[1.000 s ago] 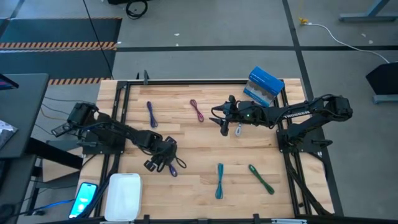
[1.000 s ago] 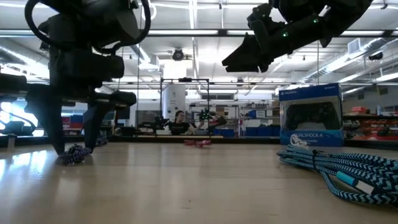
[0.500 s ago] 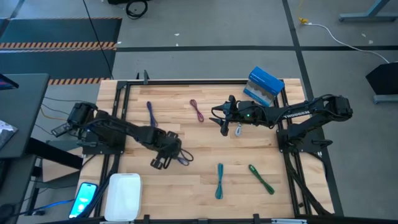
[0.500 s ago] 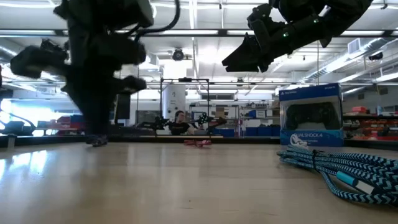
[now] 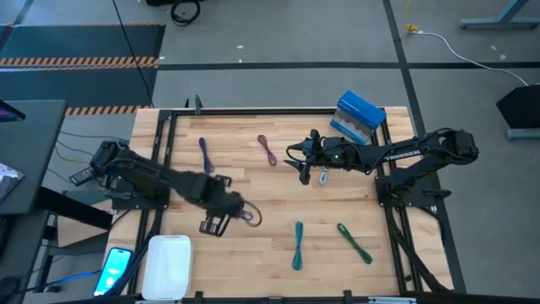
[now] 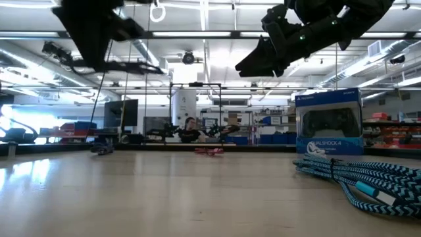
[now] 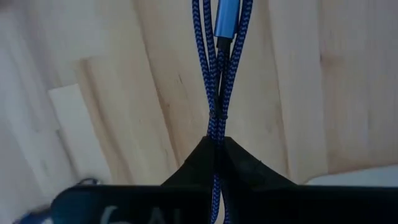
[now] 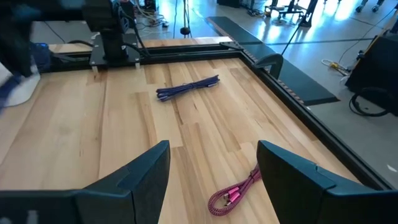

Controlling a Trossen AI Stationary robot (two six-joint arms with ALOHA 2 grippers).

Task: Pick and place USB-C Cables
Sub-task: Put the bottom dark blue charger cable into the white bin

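Note:
My left gripper point(image 5: 221, 219) hovers over the table's near left part, pointing down, shut on a purple USB-C cable point(image 5: 247, 216) whose braided strands point(image 7: 217, 62) show in its wrist view. My right gripper point(image 5: 304, 173) hangs open and still at the far right, over a white cable point(image 5: 323, 176). Lying flat on the wood are a second purple cable point(image 5: 205, 154), a maroon one point(image 5: 267, 149), a teal one point(image 5: 298, 245) and a green one point(image 5: 354, 242). The low view shows both my arms, high up. My left gripper pinches the purple cable's doubled strands point(image 7: 216, 124) between its two fingertips, close to a small tie around the bundle. The fingers come from above, pointing down. The rest of the bundle hangs beyond the fingertips, lifted clear of the table.
A blue-and-white box point(image 5: 359, 118) stands at the far right corner. A white tray point(image 5: 167, 266) sits at the near left edge, with a phone point(image 5: 114, 268) beside it off the table. A dark frame point(image 5: 169, 127) borders the wood. Bare wood lies in the middle.
My left gripper has shut on the purple cable that lay between its fingers, then risen and rolled about its own axis. The cable has come off the table and now hangs clear. My right arm has kept still.

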